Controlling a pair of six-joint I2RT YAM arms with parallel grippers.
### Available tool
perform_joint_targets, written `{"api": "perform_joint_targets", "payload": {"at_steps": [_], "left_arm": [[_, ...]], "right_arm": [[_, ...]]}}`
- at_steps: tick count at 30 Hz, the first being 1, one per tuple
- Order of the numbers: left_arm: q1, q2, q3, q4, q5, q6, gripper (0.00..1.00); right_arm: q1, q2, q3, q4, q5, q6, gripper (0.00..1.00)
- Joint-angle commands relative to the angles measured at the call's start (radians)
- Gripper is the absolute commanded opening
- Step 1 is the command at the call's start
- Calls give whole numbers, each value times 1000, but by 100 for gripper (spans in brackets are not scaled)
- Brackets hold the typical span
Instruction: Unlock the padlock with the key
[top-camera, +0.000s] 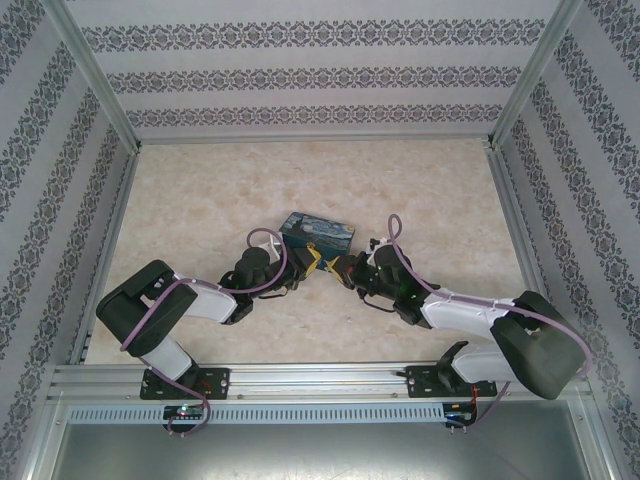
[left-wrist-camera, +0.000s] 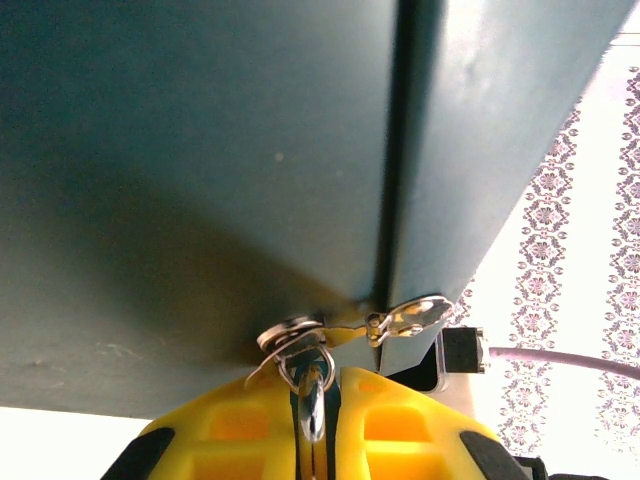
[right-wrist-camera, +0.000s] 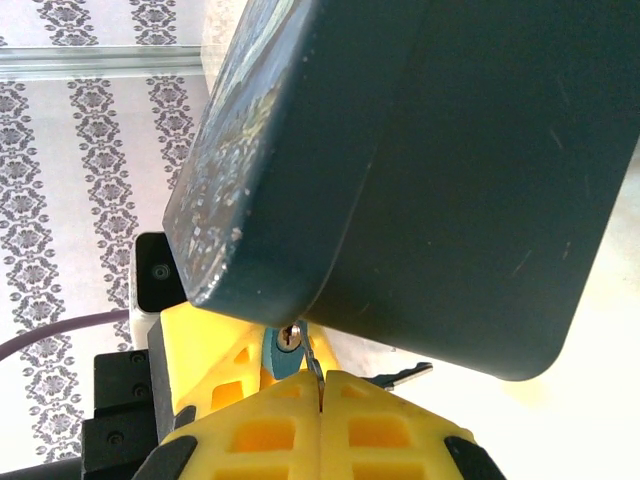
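Observation:
The small blue padlock (right-wrist-camera: 281, 352) hangs at the lower front edge of the painted box (top-camera: 318, 231). Its silvery shackle (left-wrist-camera: 311, 392) runs through the box's metal hasp (left-wrist-camera: 400, 318). My left gripper (left-wrist-camera: 318, 388) is shut on the padlock, its yellow fingers (left-wrist-camera: 235, 425) pressed on either side of the body. My right gripper (right-wrist-camera: 321, 385) is shut on the key (right-wrist-camera: 311, 352). The thin blade points up at the padlock's keyhole (right-wrist-camera: 287, 338) and lies just beside it; I cannot tell whether the tip is inside. In the top view both grippers (top-camera: 312, 262) (top-camera: 342, 268) meet at the box's near edge.
A second small dark key (right-wrist-camera: 405, 376) sticks out to the right, just above my right fingers. The box sits mid-table on the beige marbled surface (top-camera: 200, 200). Patterned walls (top-camera: 60, 180) and metal rails enclose the table on three sides.

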Motion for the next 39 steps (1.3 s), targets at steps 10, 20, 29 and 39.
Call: {"api": "perform_joint_targets", "payload": {"at_steps": [10,20,29,39], "left_arm": [[-13,-32,15,27,-3,25,0],[-16,-19,11,24,-6,30,0],[-17,-18,14,25,-7,33,0],[-18,-24,24,30,6,21,0]], "right_arm": [[4,10,36,32,8,-12,0],[3,-20,34,15,13,-17,0],[5,-19,36,14,12,-18,0],[10,16,46,36,-3,-25,0]]}}
